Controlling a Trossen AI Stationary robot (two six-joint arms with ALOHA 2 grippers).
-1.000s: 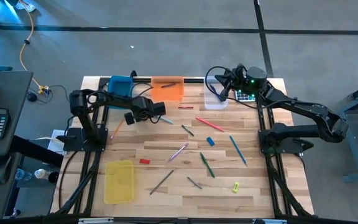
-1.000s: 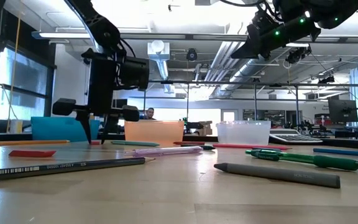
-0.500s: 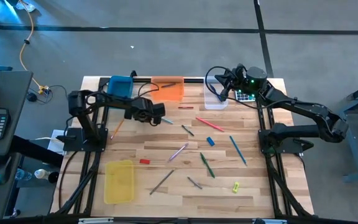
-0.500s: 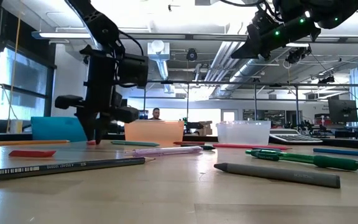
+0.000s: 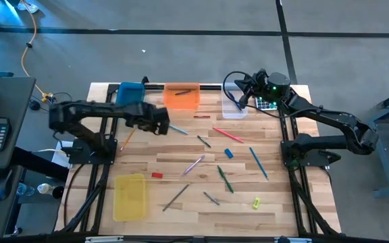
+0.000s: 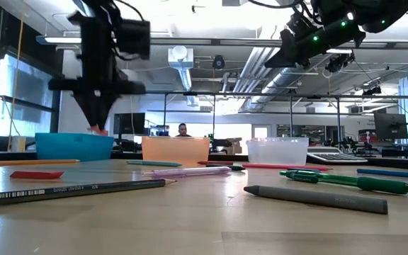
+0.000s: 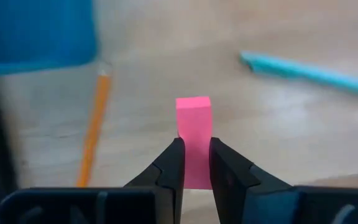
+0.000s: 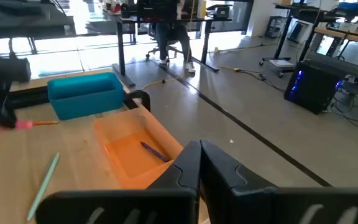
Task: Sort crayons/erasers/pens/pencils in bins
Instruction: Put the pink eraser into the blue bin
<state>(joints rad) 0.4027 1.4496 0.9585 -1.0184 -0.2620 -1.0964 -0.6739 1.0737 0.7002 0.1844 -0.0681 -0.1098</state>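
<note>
My left gripper [image 7: 195,163] pinches a pink eraser [image 7: 194,132] between both fingers, lifted off the wood table [image 5: 181,169], just beside the blue bin [image 5: 131,92]. An orange pencil [image 7: 94,127] lies under it, w/ a teal pen [image 7: 309,70] farther off. My right gripper [image 8: 199,163] hangs above the clear bin [image 5: 234,106] at the far edge, fingers pressed together, nothing held. An orange bin [image 5: 182,95] w/ a dark stick inside sits btwn blue & clear. The yellow bin [image 5: 129,196] is near the front left. More pens, pencils & crayons lie scattered mid-table.
</note>
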